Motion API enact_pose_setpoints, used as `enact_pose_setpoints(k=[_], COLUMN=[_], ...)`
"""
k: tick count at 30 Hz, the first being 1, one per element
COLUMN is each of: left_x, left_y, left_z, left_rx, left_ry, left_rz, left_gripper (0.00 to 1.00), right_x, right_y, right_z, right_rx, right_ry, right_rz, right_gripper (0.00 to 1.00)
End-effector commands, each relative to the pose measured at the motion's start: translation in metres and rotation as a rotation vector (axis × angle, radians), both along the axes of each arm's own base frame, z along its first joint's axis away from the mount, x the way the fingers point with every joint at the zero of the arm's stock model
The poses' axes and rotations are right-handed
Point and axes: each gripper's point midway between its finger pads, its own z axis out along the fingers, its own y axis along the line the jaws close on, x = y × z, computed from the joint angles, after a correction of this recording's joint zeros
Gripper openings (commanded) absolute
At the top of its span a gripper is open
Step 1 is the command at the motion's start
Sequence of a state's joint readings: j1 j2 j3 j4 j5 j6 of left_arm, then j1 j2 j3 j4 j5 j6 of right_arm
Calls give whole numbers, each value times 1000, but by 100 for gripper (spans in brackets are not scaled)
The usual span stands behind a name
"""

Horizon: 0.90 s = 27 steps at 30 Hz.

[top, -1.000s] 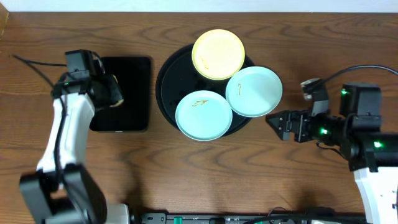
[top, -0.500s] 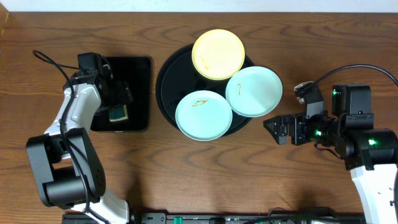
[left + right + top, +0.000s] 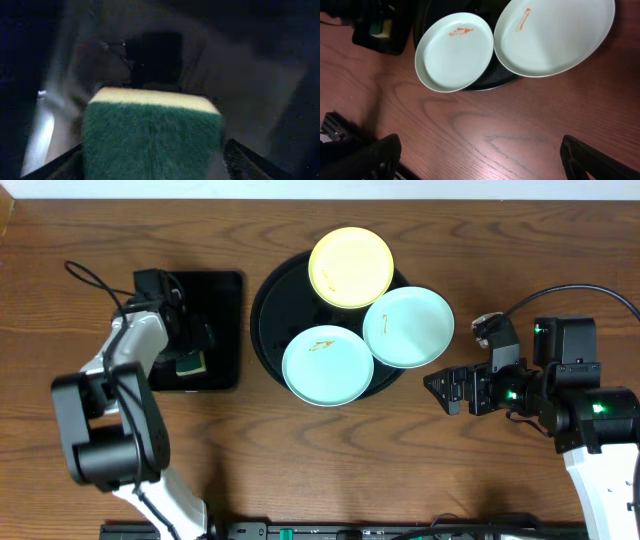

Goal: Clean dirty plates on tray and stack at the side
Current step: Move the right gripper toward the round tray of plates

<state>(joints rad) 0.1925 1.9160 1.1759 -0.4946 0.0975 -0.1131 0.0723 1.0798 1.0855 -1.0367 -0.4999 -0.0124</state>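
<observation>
A: Change log. Over the last second the left arm has folded in closer and its left gripper (image 3: 192, 348) has dropped onto the sponge (image 3: 152, 140). The sponge lies on the small rectangular tray (image 3: 225, 330), just left of the tray (image 3: 268, 320). The plates have not shifted.

B: Plate positions?

A: All three are on the tray. The yellow plate (image 3: 350, 267) is at its far rim. One blue-green plate (image 3: 408, 327) overhangs its right rim, and the other blue-green plate (image 3: 327, 365) overhangs its near rim. Both blue-green ones carry an orange smear.

B: Left grip state?

A: The fingers flank the sponge, green side up. I cannot tell whether they are pressing it yet.

B: Right side?

A: The right gripper (image 3: 440, 389) hovers off the tray's right edge, jaws spread and empty, facing the plates.

B: Step in hand?

A: Judged to be fetching the sponge. No wiping has begun and nothing is stacked.

B: Next move needs?

A: A firm pinch on the sponge and a lift clear of the small tray. Then carry it right to a smeared plate, probably with the right gripper steadying that plate's rim.
</observation>
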Motion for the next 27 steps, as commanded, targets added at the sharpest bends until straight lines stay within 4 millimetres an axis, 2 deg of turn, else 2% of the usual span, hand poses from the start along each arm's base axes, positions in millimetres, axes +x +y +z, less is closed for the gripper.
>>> enact_pose_setpoints(k=[1, 3, 4, 6, 7, 17, 19, 22, 24, 25, 27], left_x=[6, 10, 13, 20, 24, 37, 38, 36, 33, 32, 29], left_y=[4, 5, 5, 6, 7, 1, -4, -4, -5, -5, -6], left_z=[-9, -6, -2, 10, 18, 100, 108, 105, 98, 95, 89], left_rx=[20, 23, 26, 31, 36, 30, 8, 4, -1, -4, -8], left_ry=[9, -9, -21, -54, -78, -286, -307, -297, -272, -259, -238], left_rz=[-5, -5, -4, -4, -4, -20, -32, -33, -32, -32, -31], left_gripper=[57, 33, 25, 19, 9, 8, 8, 8, 11, 24, 67], right_x=[0, 0, 0, 0, 0, 0, 0, 0, 0, 0, 0], right_y=[2, 2, 2, 2, 2, 2, 2, 2, 2, 2, 2], right_z=[3, 3, 3, 3, 3, 3, 3, 3, 3, 3, 3], right_rx=[-6, -6, -6, -6, -6, -6, -6, -6, -6, -6, -7], right_ry=[-16, -16, -16, -16, -16, -16, -16, -16, -16, -16, -15], right_rz=[22, 22, 22, 22, 22, 22, 22, 22, 22, 22, 22], right_gripper=[99, 99, 99, 99, 99, 99, 99, 99, 99, 99, 99])
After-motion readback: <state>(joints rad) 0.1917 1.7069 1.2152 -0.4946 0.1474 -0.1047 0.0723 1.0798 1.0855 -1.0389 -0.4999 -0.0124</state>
